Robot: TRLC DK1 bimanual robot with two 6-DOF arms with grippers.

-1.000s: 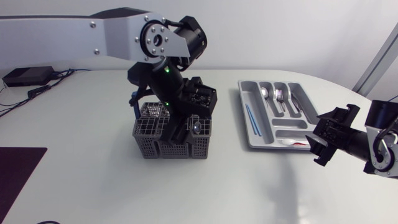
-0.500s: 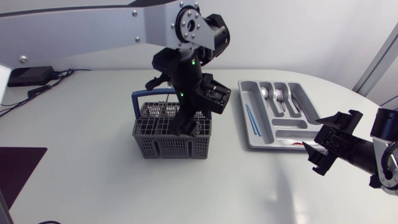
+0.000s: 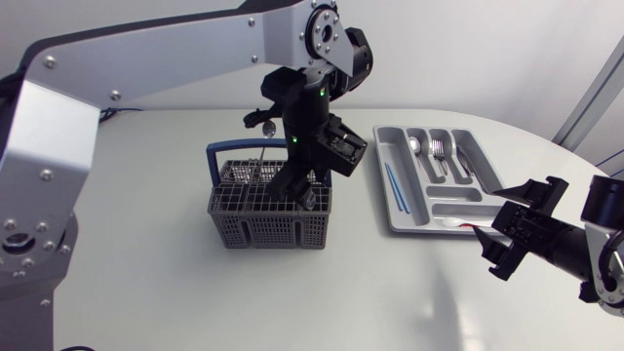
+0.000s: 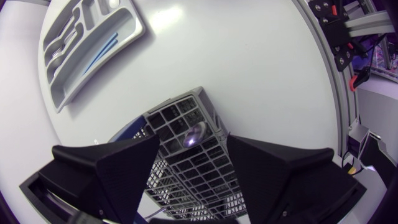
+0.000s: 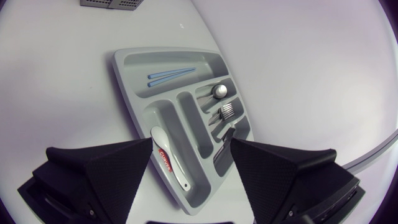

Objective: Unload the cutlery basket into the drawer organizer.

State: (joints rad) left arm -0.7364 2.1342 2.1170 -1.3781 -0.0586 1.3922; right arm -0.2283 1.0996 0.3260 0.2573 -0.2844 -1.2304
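The grey cutlery basket (image 3: 255,216) with a blue handle stands mid-table. My left gripper (image 3: 298,191) hangs open just over the basket's right-hand cells, pointing down. In the left wrist view the basket (image 4: 198,163) lies under the open left gripper (image 4: 193,146), and a shiny spoon bowl (image 4: 194,132) sticks up from a cell between the fingers, untouched. The grey drawer organizer (image 3: 400,210) lies to the right. It holds blue sticks (image 5: 170,76), a spoon (image 5: 219,91), a fork (image 5: 227,111) and a white, red-marked utensil (image 5: 168,158). My right gripper (image 3: 499,246) hovers open and empty near the organizer's (image 5: 134,84) near right corner.
A dark mat (image 3: 24,263) lies at the table's left edge. A black box with cables (image 3: 44,119) sits at the far left corner. The table's curved edge runs close behind the organizer's right side.
My left arm has turned a little above the basket, and its gripper has narrowed a little. The right gripper has drifted slightly toward the table's front edge.
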